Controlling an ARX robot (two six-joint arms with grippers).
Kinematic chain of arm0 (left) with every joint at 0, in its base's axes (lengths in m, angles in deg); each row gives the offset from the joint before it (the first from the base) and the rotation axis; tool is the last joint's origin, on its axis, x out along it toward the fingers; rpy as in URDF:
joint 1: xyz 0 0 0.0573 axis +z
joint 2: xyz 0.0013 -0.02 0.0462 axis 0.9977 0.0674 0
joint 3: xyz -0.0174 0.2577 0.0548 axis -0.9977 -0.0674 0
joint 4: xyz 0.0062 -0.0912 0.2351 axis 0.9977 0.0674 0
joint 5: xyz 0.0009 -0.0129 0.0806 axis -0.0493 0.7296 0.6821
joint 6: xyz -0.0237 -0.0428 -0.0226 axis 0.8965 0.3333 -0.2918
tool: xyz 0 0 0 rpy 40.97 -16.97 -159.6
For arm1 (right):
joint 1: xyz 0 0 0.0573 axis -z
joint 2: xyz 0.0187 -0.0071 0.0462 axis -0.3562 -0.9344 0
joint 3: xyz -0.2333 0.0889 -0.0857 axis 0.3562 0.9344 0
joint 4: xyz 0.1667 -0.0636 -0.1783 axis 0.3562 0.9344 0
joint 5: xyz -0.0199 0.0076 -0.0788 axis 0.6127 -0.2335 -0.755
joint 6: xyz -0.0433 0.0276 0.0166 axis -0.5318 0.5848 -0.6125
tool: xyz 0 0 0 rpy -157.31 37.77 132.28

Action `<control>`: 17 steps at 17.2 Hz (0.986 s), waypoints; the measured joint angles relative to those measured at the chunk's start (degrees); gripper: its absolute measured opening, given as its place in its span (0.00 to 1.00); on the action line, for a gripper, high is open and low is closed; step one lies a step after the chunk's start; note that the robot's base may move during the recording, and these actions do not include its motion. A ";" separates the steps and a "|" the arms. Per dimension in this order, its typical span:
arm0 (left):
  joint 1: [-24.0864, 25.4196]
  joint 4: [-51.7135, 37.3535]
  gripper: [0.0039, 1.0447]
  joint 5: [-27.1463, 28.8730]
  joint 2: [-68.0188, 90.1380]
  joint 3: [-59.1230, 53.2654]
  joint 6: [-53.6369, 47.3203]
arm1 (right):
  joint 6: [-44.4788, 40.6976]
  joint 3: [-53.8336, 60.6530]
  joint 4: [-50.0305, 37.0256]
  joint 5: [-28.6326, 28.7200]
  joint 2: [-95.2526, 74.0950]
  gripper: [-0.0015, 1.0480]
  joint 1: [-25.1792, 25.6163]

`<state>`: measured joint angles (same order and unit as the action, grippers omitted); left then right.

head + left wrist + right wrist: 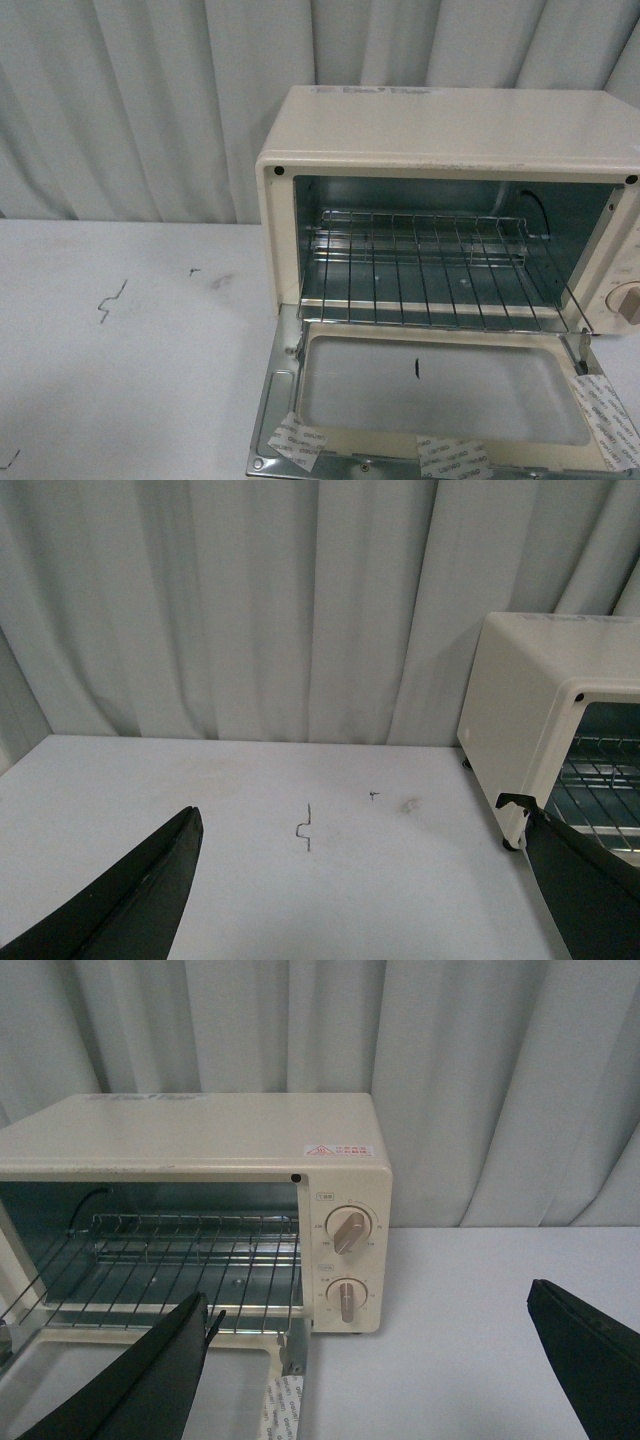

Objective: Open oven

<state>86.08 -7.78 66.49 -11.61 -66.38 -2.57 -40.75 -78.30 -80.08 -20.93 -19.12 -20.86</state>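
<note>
- The oven (450, 200) stands on the white bench (120, 350) before a curtain (150, 100), its door (440, 400) dropped flat; bare bench lies on both sides of it.
- The door's front edge is cut off in the front view.
- Left claw (365, 890) and right claw (370, 1370) both gape wide, holding nothing, hovering either side of the oven.

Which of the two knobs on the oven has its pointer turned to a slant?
The upper knob on the oven: its pointer bar leans diagonally, while the lower knob has its bar straight up and down.
</note>
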 joint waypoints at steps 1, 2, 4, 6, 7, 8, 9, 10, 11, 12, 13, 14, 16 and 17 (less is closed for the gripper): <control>0.00 0.00 0.94 0.00 0.00 0.00 0.02 | 0.00 0.00 0.00 0.00 0.00 0.94 0.00; 0.00 -0.02 0.94 0.00 0.00 0.00 0.00 | 0.00 0.00 0.00 0.00 0.00 0.94 0.00; 0.00 0.00 0.94 0.00 0.00 0.00 0.00 | 0.00 0.00 0.00 0.00 0.00 0.94 0.00; 0.00 -0.02 0.94 0.00 0.00 0.00 0.00 | 0.00 0.00 0.00 0.00 0.00 0.94 0.00; 0.00 -0.02 0.94 0.00 0.00 0.00 0.00 | -0.02 0.00 -0.02 0.00 0.00 0.94 0.00; 0.00 -0.02 0.94 0.00 0.00 0.00 0.00 | 0.00 0.00 0.00 0.00 0.00 0.94 0.00; 0.00 -0.02 0.94 0.00 0.00 0.00 0.02 | 0.00 0.00 0.00 0.00 0.00 0.94 0.00; 0.00 0.00 0.94 0.00 0.00 0.00 0.00 | 0.00 0.00 0.00 0.00 0.00 0.94 0.00; 0.00 0.00 0.94 0.00 0.00 0.00 0.00 | -0.02 0.00 0.00 0.00 0.00 0.94 0.00; 0.00 -0.02 0.94 0.00 0.00 0.00 0.00 | -0.02 0.00 -0.02 0.00 0.00 0.94 0.00; 0.00 0.00 0.94 0.00 0.00 0.00 0.00 | 0.00 0.00 0.00 0.00 0.00 0.94 0.00; 0.00 -0.02 0.94 0.00 0.00 0.00 0.00 | -0.02 0.00 0.00 0.00 0.00 0.94 0.00; 0.00 -0.02 0.94 0.00 0.00 0.00 0.00 | -0.02 0.00 -0.02 0.00 0.00 0.94 0.00; 0.00 -0.02 0.94 0.00 0.00 0.00 0.00 | 0.00 0.00 0.00 0.00 0.00 0.94 0.00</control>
<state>86.08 -7.81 66.49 -11.61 -66.38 -2.57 -40.75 -78.30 -80.08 -20.93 -19.12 -20.86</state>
